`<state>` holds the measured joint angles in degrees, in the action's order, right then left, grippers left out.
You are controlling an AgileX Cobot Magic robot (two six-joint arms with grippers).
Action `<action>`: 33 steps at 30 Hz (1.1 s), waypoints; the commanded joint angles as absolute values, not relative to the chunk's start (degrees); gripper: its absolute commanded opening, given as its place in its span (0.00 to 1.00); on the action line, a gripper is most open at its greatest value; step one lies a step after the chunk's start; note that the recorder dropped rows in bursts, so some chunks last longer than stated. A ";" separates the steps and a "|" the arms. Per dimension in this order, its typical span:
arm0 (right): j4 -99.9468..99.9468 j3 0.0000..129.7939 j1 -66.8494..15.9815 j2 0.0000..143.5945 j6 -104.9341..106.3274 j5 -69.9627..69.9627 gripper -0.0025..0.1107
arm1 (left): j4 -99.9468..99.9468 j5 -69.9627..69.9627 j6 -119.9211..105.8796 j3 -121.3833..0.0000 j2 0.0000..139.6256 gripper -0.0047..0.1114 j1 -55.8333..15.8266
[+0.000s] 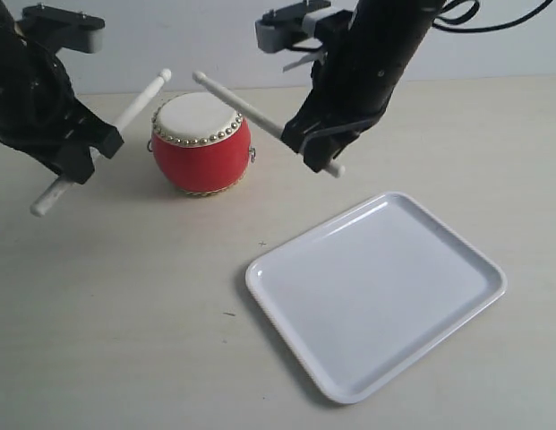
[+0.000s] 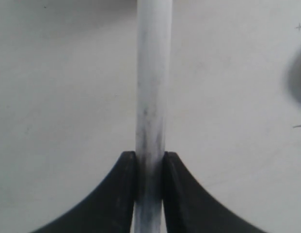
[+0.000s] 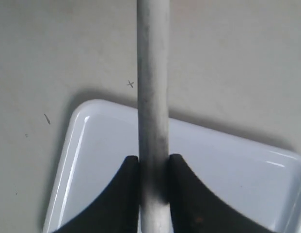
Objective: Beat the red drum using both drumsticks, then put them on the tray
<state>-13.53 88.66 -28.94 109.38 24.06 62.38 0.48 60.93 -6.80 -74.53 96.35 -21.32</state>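
The red drum stands upright on the table at the back, cream skin up, gold studs round the rim. My left gripper is shut on one drumstick, whose knob tip hangs just left of and above the drum. My right gripper is shut on the other drumstick, its tip raised above the middle of the drum's back edge. Neither tip touches the skin. In the wrist views each stick runs straight out between the black fingers. The white tray lies empty at front right.
The pale tabletop is bare wood-coloured surface with a few small dark marks. The tray's rim shows below my right gripper. A white wall runs behind the table.
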 commanded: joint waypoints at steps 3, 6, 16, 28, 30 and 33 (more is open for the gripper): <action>-12.91 89.25 -28.98 111.64 23.31 62.72 0.02 | 1.91 58.10 -6.96 -74.77 98.67 0.04 -21.13; -12.91 89.25 -28.98 111.64 23.31 61.81 0.02 | 1.91 58.10 -6.94 -74.77 97.71 0.04 -21.13; -13.42 95.66 -28.98 108.43 21.51 63.48 0.02 | 1.91 57.00 -6.94 -74.60 96.84 0.04 -21.13; -13.31 96.43 -28.98 105.53 20.81 63.07 0.02 | 1.70 57.92 -6.94 -74.60 98.11 0.04 -21.13; -13.31 96.33 -28.98 107.33 20.81 62.90 0.02 | 1.46 58.90 -6.94 -74.60 96.69 0.04 -21.13; -13.31 96.33 -28.98 112.19 20.81 63.18 0.02 | 1.16 60.28 -6.83 -74.60 93.87 0.04 -21.13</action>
<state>-13.33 96.04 -28.94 108.09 21.01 63.33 1.43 58.78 -7.01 -74.53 96.84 -21.32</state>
